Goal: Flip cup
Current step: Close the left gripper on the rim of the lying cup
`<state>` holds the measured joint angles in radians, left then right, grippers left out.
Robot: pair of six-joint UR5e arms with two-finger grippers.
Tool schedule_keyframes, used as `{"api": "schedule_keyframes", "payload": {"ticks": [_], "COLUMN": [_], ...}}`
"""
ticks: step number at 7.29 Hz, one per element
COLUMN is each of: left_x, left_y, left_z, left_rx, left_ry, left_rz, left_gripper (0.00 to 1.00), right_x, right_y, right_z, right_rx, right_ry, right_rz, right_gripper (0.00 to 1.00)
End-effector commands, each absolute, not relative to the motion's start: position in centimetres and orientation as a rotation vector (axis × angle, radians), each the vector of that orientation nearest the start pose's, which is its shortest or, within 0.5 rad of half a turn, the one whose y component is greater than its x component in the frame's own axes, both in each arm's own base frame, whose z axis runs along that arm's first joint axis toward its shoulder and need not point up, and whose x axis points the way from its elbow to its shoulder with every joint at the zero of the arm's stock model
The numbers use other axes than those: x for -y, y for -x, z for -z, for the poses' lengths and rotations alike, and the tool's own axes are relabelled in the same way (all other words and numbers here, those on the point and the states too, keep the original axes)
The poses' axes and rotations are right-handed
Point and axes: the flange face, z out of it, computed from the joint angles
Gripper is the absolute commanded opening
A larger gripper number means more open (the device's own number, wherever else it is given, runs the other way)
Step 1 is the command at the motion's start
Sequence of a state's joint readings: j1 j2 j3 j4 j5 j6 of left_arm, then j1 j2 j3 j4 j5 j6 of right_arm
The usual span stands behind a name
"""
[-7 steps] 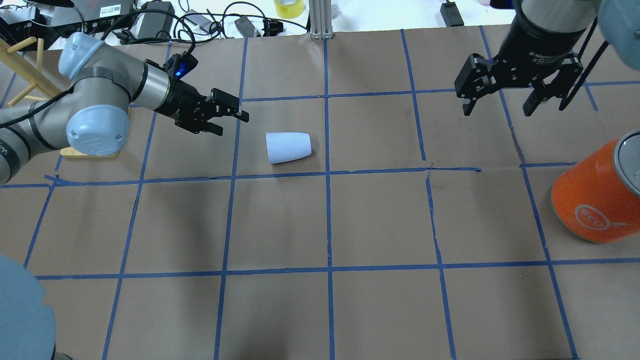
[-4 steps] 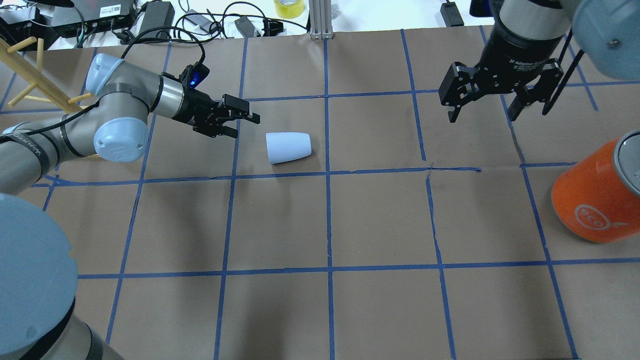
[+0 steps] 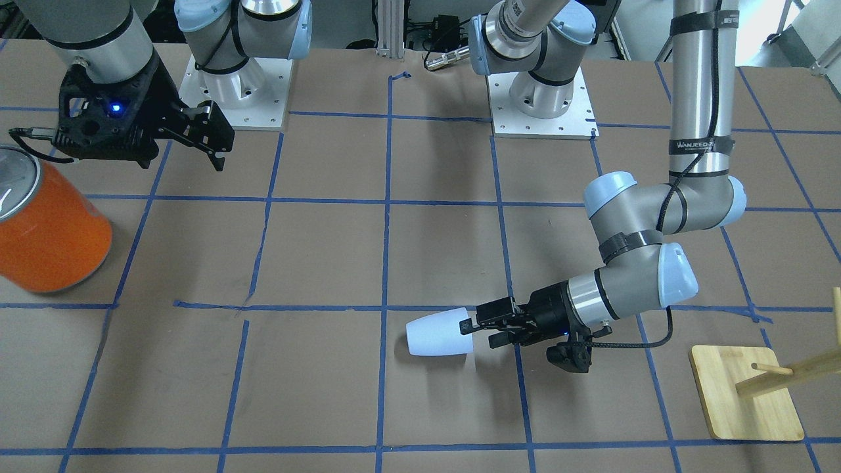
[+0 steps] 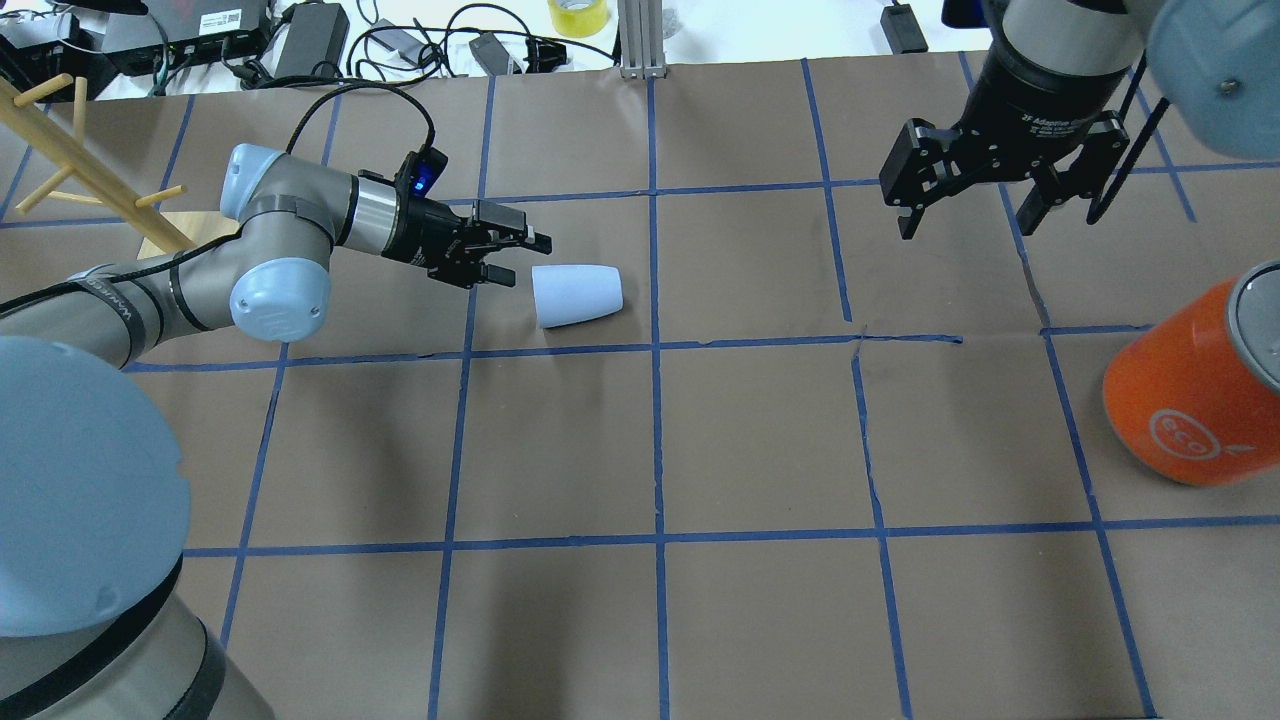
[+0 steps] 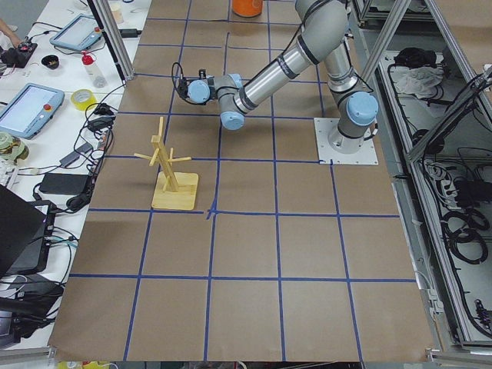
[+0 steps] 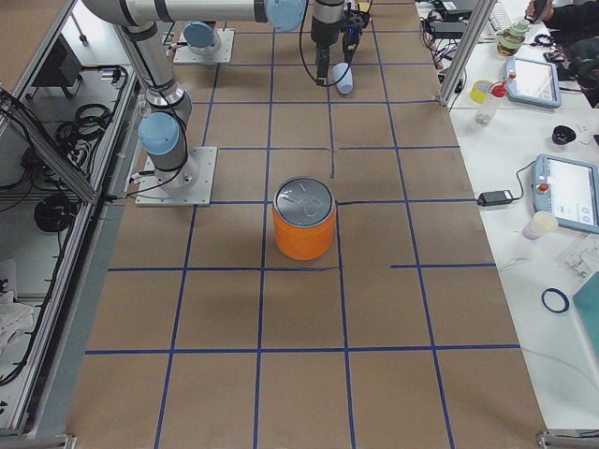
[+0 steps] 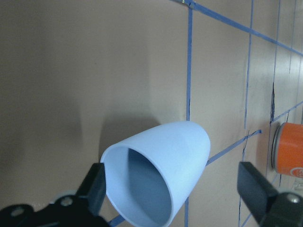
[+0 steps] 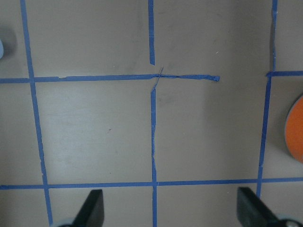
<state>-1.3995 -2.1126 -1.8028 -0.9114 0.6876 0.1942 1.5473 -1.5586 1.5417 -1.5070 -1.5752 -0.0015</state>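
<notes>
The pale blue-white cup (image 4: 578, 295) lies on its side on the brown paper, its wide rim toward my left gripper. It also shows in the front view (image 3: 437, 336), in the left wrist view (image 7: 158, 177) with its open mouth facing the camera, and far off in the right-side view (image 6: 343, 79). My left gripper (image 4: 524, 259) is open, low and tilted down, its fingertips at the cup's rim; in the left wrist view the fingers (image 7: 97, 187) stand on either side of the mouth. My right gripper (image 4: 968, 212) is open and empty, high at the far right.
A large orange can (image 4: 1195, 390) with a silver top stands at the right edge, near my right gripper. A wooden peg rack (image 3: 749, 391) stands beside my left arm. Cables and boxes (image 4: 320, 40) lie beyond the table's far edge.
My left gripper has moved right and down toward the cup, from well short of it to its rim. My right gripper shifted slightly left at first, then held. The cup has not moved.
</notes>
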Motion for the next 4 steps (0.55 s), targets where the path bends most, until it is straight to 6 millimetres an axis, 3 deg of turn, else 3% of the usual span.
{"api": "schedule_keyframes", "payload": {"ticks": [1,4], "left_x": [61.2,60.9], "left_y": [11.1,12.7], "left_z": [-16.5,-16.7], "left_rx": [2.243,2.198], "left_ry": [-0.05,-0.105], "left_rz": [-0.03,0.013], "left_gripper": [0.98,0.91], "right_x": [49.6,49.7], "right_y": [-12.2,-12.3], "right_z": [-49.1,-49.1], "right_rx": [-3.148,-3.148], "right_ry": [-0.043,-0.043], "right_rz": [-0.063,-0.044], "right_gripper": [1.0,1.0]}}
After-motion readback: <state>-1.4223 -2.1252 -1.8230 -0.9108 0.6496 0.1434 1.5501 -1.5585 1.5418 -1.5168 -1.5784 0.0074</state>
